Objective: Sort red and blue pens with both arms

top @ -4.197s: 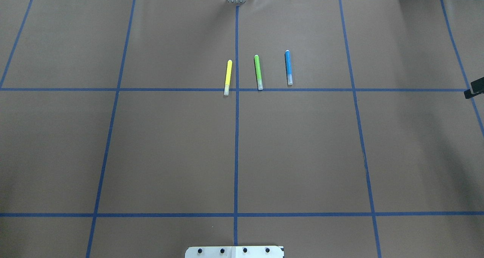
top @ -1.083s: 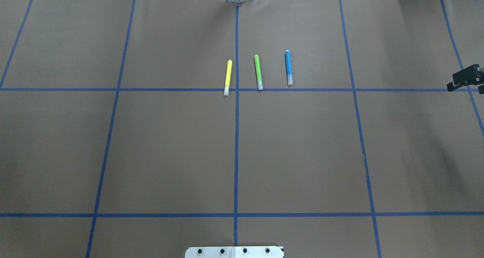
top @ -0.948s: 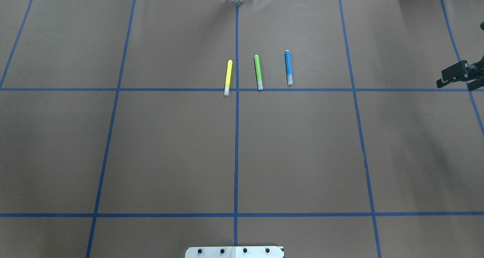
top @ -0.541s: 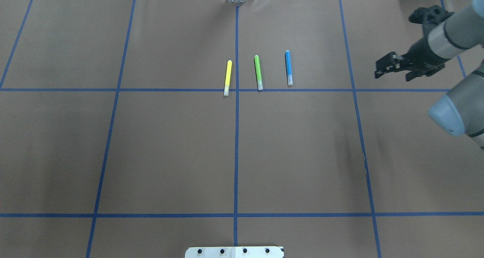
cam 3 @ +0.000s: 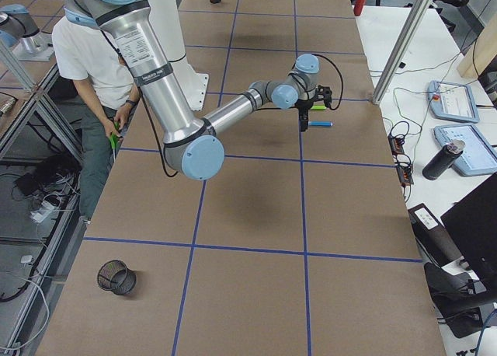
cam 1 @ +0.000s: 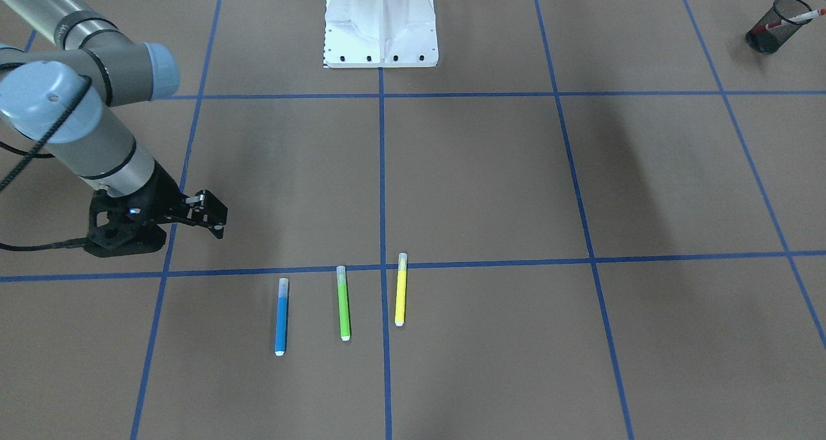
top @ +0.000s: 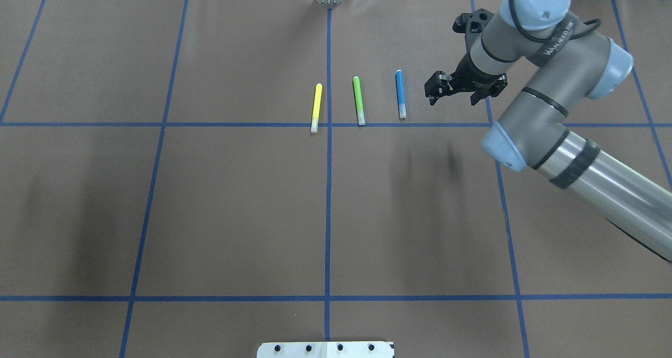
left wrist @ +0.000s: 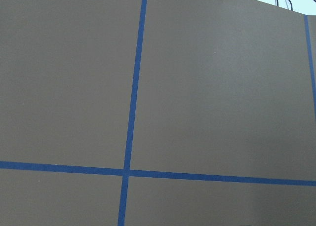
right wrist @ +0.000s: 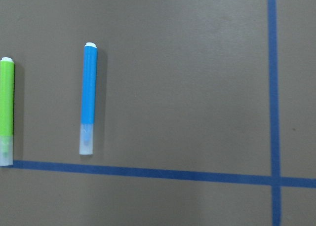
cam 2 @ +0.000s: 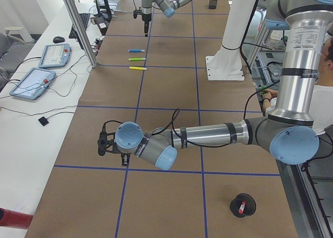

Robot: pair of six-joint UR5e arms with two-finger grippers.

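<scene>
The blue pen [top: 400,93] lies flat on the brown table, translucent cap toward the robot; it also shows in the front view [cam 1: 281,316] and the right wrist view [right wrist: 89,105]. My right gripper [top: 430,96] hovers just to its right, open and holding nothing, fingers pointing down at the table. The red pen [cam 1: 788,20] stands in a black mesh cup [cam 1: 771,33] at the robot's far left. My left gripper [cam 2: 100,144] shows only in the left side view, low over bare table, and I cannot tell whether it is open or shut.
A green highlighter [top: 358,99] and a yellow highlighter [top: 316,107] lie parallel to the blue pen, on its left. A second, empty mesh cup [cam 3: 116,277] stands near the table's right end. A person [cam 3: 93,61] stands behind the robot's white base [cam 1: 381,20].
The right arm has come in from the table's right edge and swept left, and is still moving, close beside the blue pen. The pens have not moved.
</scene>
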